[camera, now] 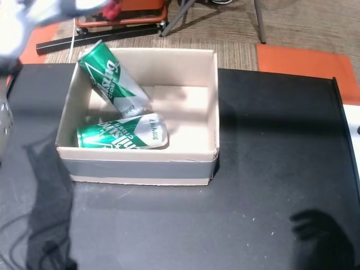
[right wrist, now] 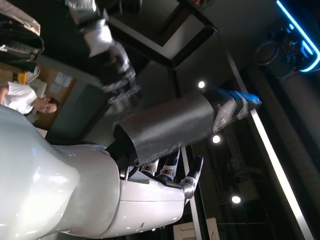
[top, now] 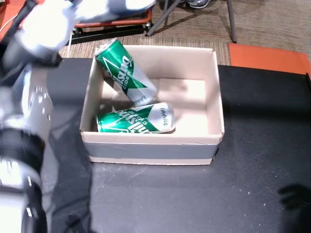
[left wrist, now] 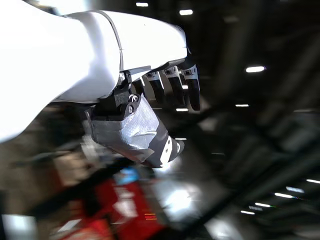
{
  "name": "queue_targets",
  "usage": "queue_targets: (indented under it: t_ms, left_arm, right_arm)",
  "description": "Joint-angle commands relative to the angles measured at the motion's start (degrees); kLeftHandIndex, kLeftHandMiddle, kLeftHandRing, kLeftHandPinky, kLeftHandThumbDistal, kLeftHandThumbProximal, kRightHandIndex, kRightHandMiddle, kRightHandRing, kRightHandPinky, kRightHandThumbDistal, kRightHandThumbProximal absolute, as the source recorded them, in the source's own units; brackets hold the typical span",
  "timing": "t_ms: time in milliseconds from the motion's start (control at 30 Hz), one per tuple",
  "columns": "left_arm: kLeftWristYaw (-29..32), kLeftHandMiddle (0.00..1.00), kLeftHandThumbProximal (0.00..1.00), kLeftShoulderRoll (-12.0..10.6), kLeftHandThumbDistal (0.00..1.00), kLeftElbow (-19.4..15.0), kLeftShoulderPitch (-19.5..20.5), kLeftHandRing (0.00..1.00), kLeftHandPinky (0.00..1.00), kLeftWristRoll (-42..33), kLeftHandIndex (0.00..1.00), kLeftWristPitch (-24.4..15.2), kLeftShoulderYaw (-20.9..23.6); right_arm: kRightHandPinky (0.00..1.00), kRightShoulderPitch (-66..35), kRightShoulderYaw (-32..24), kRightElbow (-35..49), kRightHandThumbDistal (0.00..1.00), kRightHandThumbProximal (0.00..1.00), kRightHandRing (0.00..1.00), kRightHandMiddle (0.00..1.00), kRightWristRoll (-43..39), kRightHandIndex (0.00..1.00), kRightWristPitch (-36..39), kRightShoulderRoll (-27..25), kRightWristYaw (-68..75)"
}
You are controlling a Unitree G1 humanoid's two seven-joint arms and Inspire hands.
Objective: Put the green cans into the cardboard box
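Observation:
The cardboard box (top: 150, 141) (camera: 135, 163) stands on the black table in both head views. Two green cans are inside it. One can (top: 125, 73) (camera: 112, 79) leans tilted against the back left corner. The other can (top: 136, 119) (camera: 121, 133) lies on its side along the front wall. My left arm (top: 43, 26) is a raised blur above the box's back left corner. In the left wrist view my left hand (left wrist: 150, 110) is open and holds nothing. In the right wrist view my right hand (right wrist: 165, 140) is open and empty too; neither head view shows it.
The black table (top: 194, 199) extends right of and in front of the box, with a hand's shadow (top: 294, 196) near the front right. Beyond the far edge are an orange mat (top: 267, 58), chair legs (top: 231, 19) and a red frame (top: 112, 22). A person (right wrist: 25, 100) shows in the right wrist view.

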State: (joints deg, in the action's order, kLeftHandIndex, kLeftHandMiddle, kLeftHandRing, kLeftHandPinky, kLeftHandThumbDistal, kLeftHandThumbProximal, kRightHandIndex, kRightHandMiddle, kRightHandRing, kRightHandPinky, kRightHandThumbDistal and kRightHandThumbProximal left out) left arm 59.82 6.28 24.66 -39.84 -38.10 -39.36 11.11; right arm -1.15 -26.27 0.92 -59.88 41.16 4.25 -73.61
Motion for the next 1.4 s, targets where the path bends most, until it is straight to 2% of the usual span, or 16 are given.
queue_targets:
  t_ms: [0,100,200,233,300,333,367,433,467,567,667,800,900,1033,1133,1367]
  left_arm:
    - [2.0,0.69,0.11,-0.51,0.83,-11.25,8.28,0.7,0.69,-4.54,0.68,-1.61,1.36]
    - [0.68,0.66,0.01,-1.41,0.99,-22.32,17.59,0.66,0.58,-10.79,0.68,3.26,1.67]
    - [0.35,0.66,0.06,-2.13,1.0,-32.26,26.69,0.66,0.53,-16.71,0.7,7.62,1.92]
    - [0.72,0.66,0.07,-2.75,0.91,-34.76,29.47,0.66,0.52,-18.63,0.69,8.44,2.18]
    - [1.14,0.64,0.01,-3.51,0.95,-38.85,36.32,0.64,0.47,-22.83,0.7,10.65,3.82]
    - [1.04,0.62,0.0,-4.01,0.76,-40.45,39.55,0.62,0.46,-24.99,0.69,11.8,4.96]
    - [1.66,0.63,0.0,-4.54,0.66,-41.32,41.64,0.62,0.47,-26.52,0.69,12.06,6.22]
    - [4.54,0.7,0.39,-5.64,0.72,-42.07,43.46,0.73,0.65,-28.99,0.69,11.1,9.07]
    - [5.69,0.7,0.47,-5.97,0.77,-42.65,44.44,0.74,0.71,-31.11,0.69,11.99,10.23]
    - [6.88,0.71,0.36,-5.52,0.97,-44.95,49.37,0.75,0.75,-39.76,0.7,20.14,12.64]
    - [5.38,0.71,0.37,-5.98,0.95,-47.69,54.14,0.76,0.76,-46.38,0.66,27.25,15.04]
    - [9.53,0.77,0.7,-8.64,0.95,-47.66,55.36,0.85,0.94,-54.23,0.72,34.9,16.95]
    - [12.01,0.78,0.51,-9.99,0.84,-46.53,55.55,0.86,0.93,-53.59,0.71,37.53,17.84]
    - [11.41,0.77,0.68,-11.93,1.0,-47.18,55.04,0.85,0.94,-51.8,0.69,38.71,17.6]
    - [9.73,0.74,0.54,-12.98,1.0,-46.46,56.08,0.81,0.83,-51.54,0.64,41.24,16.09]
    - [8.69,0.72,0.62,-16.32,1.0,-47.17,58.36,0.79,0.8,-45.91,0.63,39.69,13.43]
  right_arm:
    - [0.79,0.08,0.49,-1.3,1.0,0.66,0.64,0.58,0.66,0.57,0.13,1.49,-0.54]
    - [0.8,0.54,0.64,-2.53,1.0,0.67,0.65,0.6,1.09,0.58,0.5,1.02,-1.09]
    - [0.79,0.93,0.92,-3.01,1.0,0.69,0.65,0.6,1.43,0.58,0.7,0.97,-1.09]
    - [0.79,1.04,0.92,-3.13,1.0,0.69,0.65,0.6,1.44,0.59,0.65,0.86,-1.06]
    - [0.77,1.2,0.95,-3.19,1.0,0.66,0.65,0.6,1.49,0.59,0.41,0.75,-0.63]
    - [0.77,1.32,0.99,-3.21,1.0,0.65,0.65,0.6,1.46,0.59,0.23,0.7,-0.43]
    - [0.77,1.61,0.9,-3.49,1.0,0.66,0.65,0.6,1.21,0.59,0.15,0.59,-0.66]
    - [0.79,2.43,0.47,-4.62,1.0,0.64,0.65,0.61,0.31,0.6,-0.16,0.06,-1.97]
    - [0.8,2.77,0.28,-5.1,1.0,0.63,0.66,0.61,0.07,0.6,-0.28,-0.18,-2.42]
    - [0.83,3.17,-0.28,-5.79,1.0,0.62,0.66,0.6,-0.32,0.59,-0.65,-0.23,-3.22]
    - [0.87,3.78,-1.27,-7.01,1.0,0.61,0.67,0.6,-0.75,0.58,-0.56,-0.37,-4.6]
    - [0.86,3.42,-1.44,-6.77,1.0,0.67,0.65,0.57,-0.97,0.56,-1.28,1.18,-3.99]
    - [0.87,2.74,-1.08,-5.85,1.0,0.76,0.66,0.58,-0.76,0.56,-1.23,2.47,-3.28]
    - [0.87,2.34,-0.93,-5.62,1.0,0.72,0.68,0.58,-1.19,0.57,-1.23,2.92,-3.7]
    - [0.85,1.84,-0.74,-4.99,1.0,0.72,0.66,0.57,-0.58,0.56,-0.65,3.38,-2.7]
    - [0.81,-0.66,1.79,-1.65,1.0,0.67,0.65,0.57,0.14,0.56,-1.63,3.86,0.18]
